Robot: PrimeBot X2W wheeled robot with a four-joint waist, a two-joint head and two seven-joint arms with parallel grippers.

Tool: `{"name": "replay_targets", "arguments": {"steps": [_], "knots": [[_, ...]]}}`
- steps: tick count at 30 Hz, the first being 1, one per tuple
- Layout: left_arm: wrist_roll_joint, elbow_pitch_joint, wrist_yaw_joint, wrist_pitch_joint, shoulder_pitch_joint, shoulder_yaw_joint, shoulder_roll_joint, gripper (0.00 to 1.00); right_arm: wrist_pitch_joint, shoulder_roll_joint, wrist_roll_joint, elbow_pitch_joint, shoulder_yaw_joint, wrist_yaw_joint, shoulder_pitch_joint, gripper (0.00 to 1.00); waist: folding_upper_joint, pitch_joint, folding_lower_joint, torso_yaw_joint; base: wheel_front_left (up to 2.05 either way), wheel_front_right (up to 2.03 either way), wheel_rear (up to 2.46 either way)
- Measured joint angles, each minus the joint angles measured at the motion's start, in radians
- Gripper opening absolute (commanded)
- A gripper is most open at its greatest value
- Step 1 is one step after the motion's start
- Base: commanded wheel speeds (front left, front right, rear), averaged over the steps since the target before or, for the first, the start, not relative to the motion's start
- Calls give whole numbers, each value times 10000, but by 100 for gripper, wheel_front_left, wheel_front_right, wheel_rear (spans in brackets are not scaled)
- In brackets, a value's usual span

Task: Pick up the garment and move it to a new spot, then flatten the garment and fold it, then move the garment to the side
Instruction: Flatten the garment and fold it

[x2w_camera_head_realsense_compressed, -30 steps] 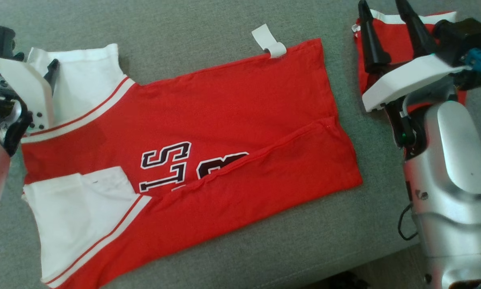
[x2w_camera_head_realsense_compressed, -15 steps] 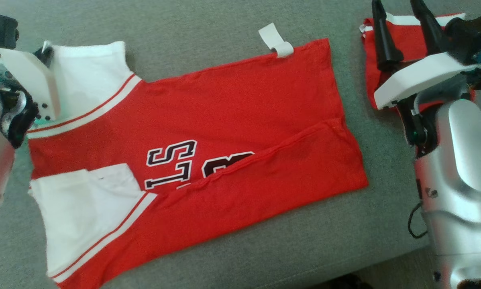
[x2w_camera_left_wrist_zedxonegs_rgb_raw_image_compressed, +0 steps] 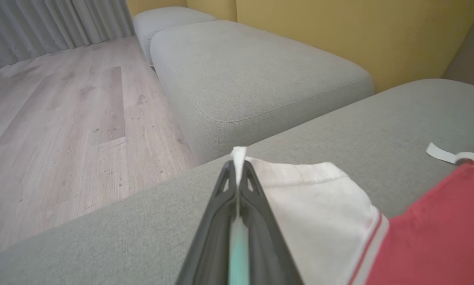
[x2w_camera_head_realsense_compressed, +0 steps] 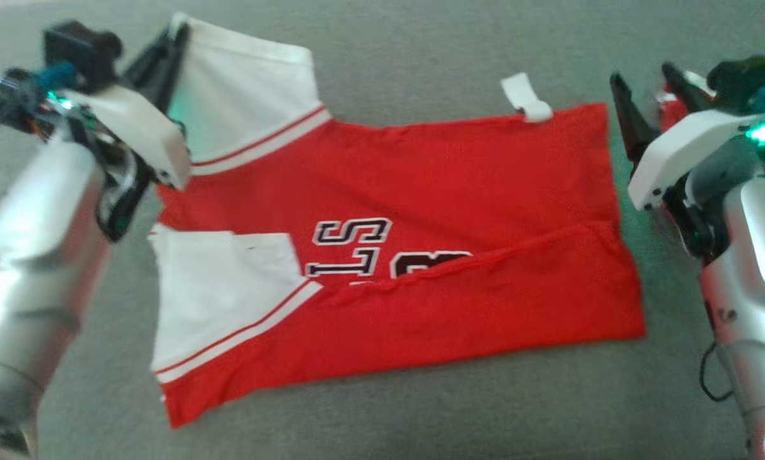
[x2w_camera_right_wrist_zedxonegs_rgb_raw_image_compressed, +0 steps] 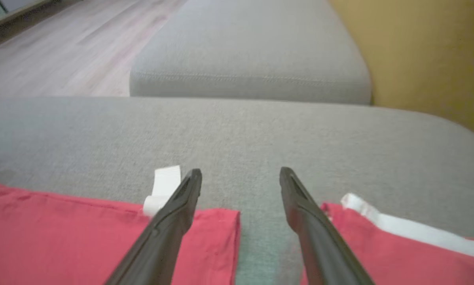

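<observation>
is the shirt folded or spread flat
Partly folded: the shirt has its near side doubled over the front, hiding part of the lettering.

Left silver forearm [x2w_camera_head_realsense_compressed: 31, 211] angling up from lower left of head view, left white wrist housing [x2w_camera_head_realsense_compressed: 140, 131] tilting toward upper right. Left gripper [x2w_camera_head_realsense_compressed: 177, 33] pressing its two long dark fingers [x2w_camera_left_wrist_zedxonegs_rgb_raw_image_compressed: 256, 221] tight together, pinching white sleeve edge of red-and-white garment [x2w_camera_left_wrist_zedxonegs_rgb_raw_image_compressed: 320, 206]. Right silver forearm [x2w_camera_head_realsense_compressed: 753, 255] standing along right edge, right white wrist housing [x2w_camera_head_realsense_compressed: 682, 150] sitting above it. Right gripper [x2w_camera_head_realsense_compressed: 641, 75] holding fingers [x2w_camera_right_wrist_zedxonegs_rgb_raw_image_compressed: 173, 221] wide apart, gripping nothing, tips pointing up head view.
</observation>
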Motion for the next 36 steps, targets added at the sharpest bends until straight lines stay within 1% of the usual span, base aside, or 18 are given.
{"name": "replay_targets", "arguments": {"steps": [3,6,10,12,17,23,24,25,26,30,36], "knots": [[63,-723,0,-69,449,-303,40,0,360,-313,280,612,407,-2,-3,100,0,-138,0,456,0,0,0],[69,-1459,2,-61,919,-389,127,0,596,-591,449,1248,675,-2,-26,100,0,-234,0,856,0,0,0],[67,-2437,94,165,1277,-612,297,0,876,-773,529,2125,911,-2,-218,100,0,-282,0,1243,0,0,0],[48,-2849,117,318,1387,-619,414,0,874,-802,529,2495,1034,-2,-404,100,0,-252,0,1354,0,0,0],[25,-3538,372,535,1428,-637,541,0,872,-846,362,3394,1168,0,-966,100,0,-116,0,1468,0,0,0],[-17,-3814,527,725,1429,-656,711,0,936,-855,48,4266,1239,-2,-1596,100,0,-33,0,1468,0,0,0],[-17,-3820,535,727,1429,-658,713,0,949,-844,48,4353,1300,-2,-1653,38,0,-33,0,1455,0,0,0],[-17,-3824,543,727,1429,-658,713,0,945,-815,58,4391,1360,0,-1695,0,0,-34,0,1434,0,0,0],[-17,-3824,548,727,1429,-658,717,0,940,-765,107,4428,1396,-2,-1739,0,0,-36,0,1405,0,0,0],[-50,-3668,802,633,1428,-568,784,0,516,-522,483,4466,1494,0,-1803,0,0,-42,1,1221,0,0,0],[-138,-2823,1060,224,1240,-123,915,0,-408,-219,1634,4011,1425,-2,-2300,0,0,10,1,837,0,0,0]]}}
